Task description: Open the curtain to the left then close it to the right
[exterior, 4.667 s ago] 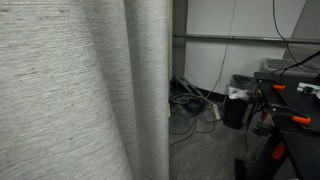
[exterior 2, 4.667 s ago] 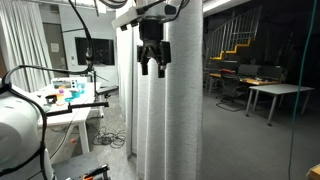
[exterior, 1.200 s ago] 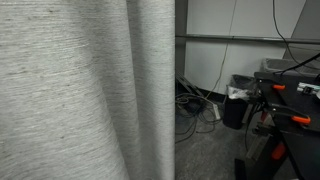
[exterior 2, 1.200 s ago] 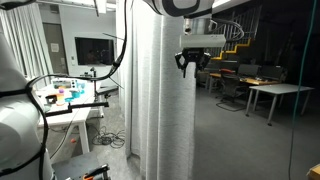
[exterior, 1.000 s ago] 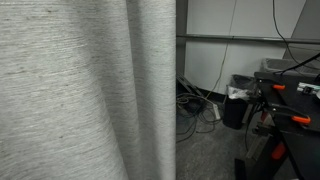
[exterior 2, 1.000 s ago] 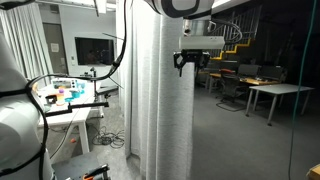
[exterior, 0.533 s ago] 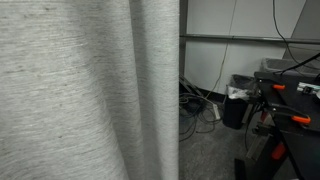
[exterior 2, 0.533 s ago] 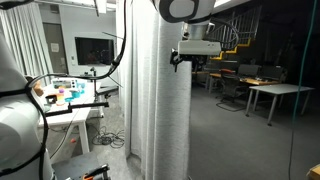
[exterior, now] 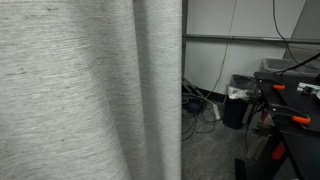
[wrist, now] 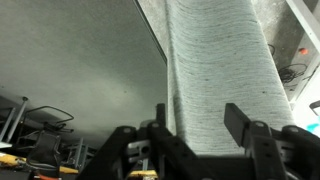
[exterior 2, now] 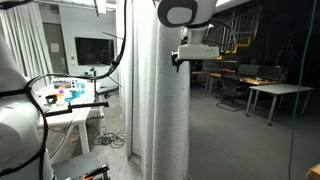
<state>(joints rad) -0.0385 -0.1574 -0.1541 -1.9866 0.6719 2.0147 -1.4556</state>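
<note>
The curtain (exterior: 90, 90) is a large grey-beige woven drape that fills the left of an exterior view, its edge at about mid-frame. In an exterior view it hangs as a tall folded column (exterior 2: 158, 110). My gripper (exterior 2: 178, 58) is high at the column's right edge, partly in front of the fabric. In the wrist view the curtain (wrist: 215, 70) runs up from between my gripper's (wrist: 203, 128) two fingers. The fingers stand wide apart on either side of the fabric and are open.
Beyond the curtain edge are floor cables (exterior: 195, 105), a black bin (exterior: 238, 100) and a stand with orange clamps (exterior: 285, 105). A white table with items (exterior 2: 65, 95) stands on one side, and desks on the other.
The curtain's edge has crept further right in an exterior view. The gripper has moved in against the curtain's right edge.
</note>
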